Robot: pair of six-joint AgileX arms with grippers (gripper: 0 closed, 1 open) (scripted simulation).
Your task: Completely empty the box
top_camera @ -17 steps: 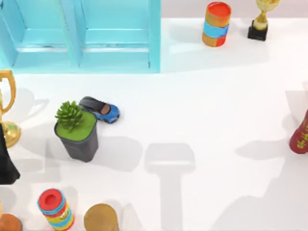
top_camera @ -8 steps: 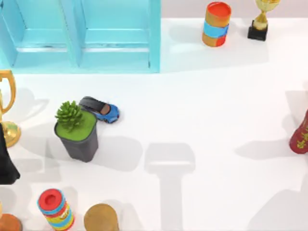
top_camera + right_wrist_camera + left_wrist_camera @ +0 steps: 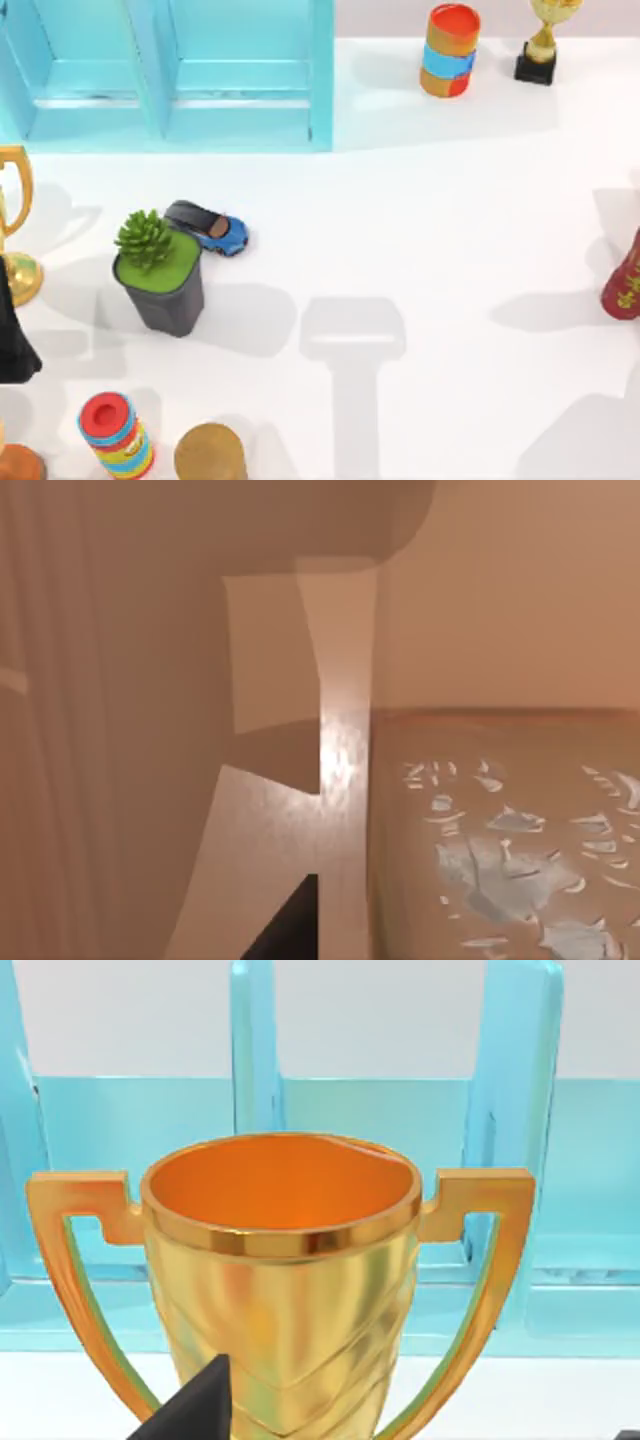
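Observation:
The light blue box (image 3: 320, 90) stands at the back left, and its two visible compartments show bare floors. A gold trophy (image 3: 14, 225) stands at the table's left edge, in front of the box. My left arm (image 3: 12, 345) is a dark shape just in front of that trophy. In the left wrist view the trophy (image 3: 280, 1290) is very close, with the box (image 3: 510, 1110) behind it. My left gripper (image 3: 410, 1428) is open, its dark fingertips (image 3: 195, 1410) wide apart low beside the cup. One dark tip (image 3: 290, 930) shows against brown surfaces in the right wrist view.
A potted green plant (image 3: 160, 275) and a blue toy car (image 3: 212, 228) sit left of centre. Striped cans (image 3: 118, 435) (image 3: 450, 50), a brass cylinder (image 3: 210, 455), a small trophy (image 3: 542, 40) and a red bottle (image 3: 625, 285) ring the table's edges.
The arm shadows at the lower right of the table have shifted and shrunk towards the corner. The left arm and all objects stay where they were.

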